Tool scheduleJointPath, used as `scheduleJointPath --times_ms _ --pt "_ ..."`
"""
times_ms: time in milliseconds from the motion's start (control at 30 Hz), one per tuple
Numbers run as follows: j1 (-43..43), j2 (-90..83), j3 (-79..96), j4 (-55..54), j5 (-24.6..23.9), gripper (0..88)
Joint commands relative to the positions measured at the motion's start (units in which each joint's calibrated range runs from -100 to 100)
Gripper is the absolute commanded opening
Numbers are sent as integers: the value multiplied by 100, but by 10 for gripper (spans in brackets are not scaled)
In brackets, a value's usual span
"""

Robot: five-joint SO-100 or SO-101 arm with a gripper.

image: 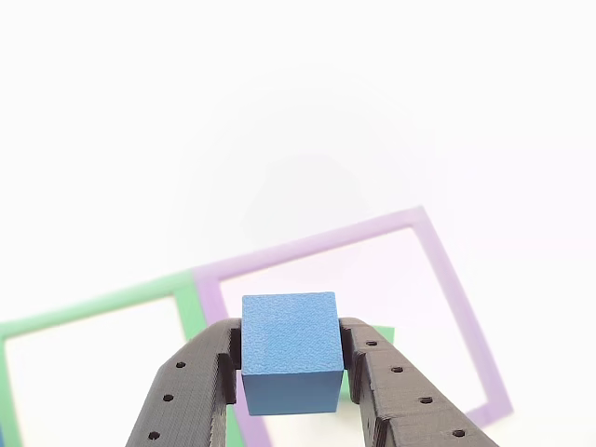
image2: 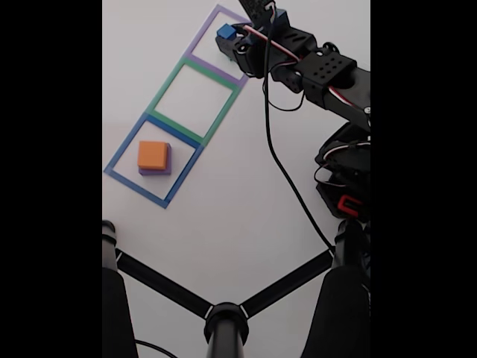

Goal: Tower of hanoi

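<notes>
My gripper [image: 290,365] is pinching the blue block [image: 289,352] — one dark finger [image: 191,386] on its left face, the other on its right, both touching. The block sits level between them, top face showing in the other view.

Landmark: the purple outline [image: 453,279]. In the other view the blue block is over that outline's lower-left part, beside the edge it shares with the green outline [image: 191,307]. A sliver of green [image: 384,335] peeks out to the right of the block, behind my right finger — can't tell whether that is the green block.

In the fixed view, the blue block [image2: 226,32] is at the purple outline [image2: 216,15], with my gripper [image2: 230,37] and arm [image2: 328,74] reaching in from the right. Can't tell whether the block is lifted or resting on something.

The orange block [image2: 153,154] sits on the purple block [image2: 156,171], stacked inside the blue outline [image2: 119,153] — two squares down the row from the purple outline, with the green outline [image2: 168,97] between.

A black cable [image2: 279,168] runs down the white table [image2: 238,224] from my arm.
</notes>
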Motion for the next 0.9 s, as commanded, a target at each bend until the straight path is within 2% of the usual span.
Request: scheduleJointPath --times_ms 0,167,367,667,867 --pt "-145 -575 -2508 4040 0 25" --pt "-442 -438 -4753 6403 0 24" --pt "-938 -230 -6461 7787 0 23" --pt "-1556 -190 -6779 7990 0 23" --pt "-1548 -318 -5716 7269 0 24"
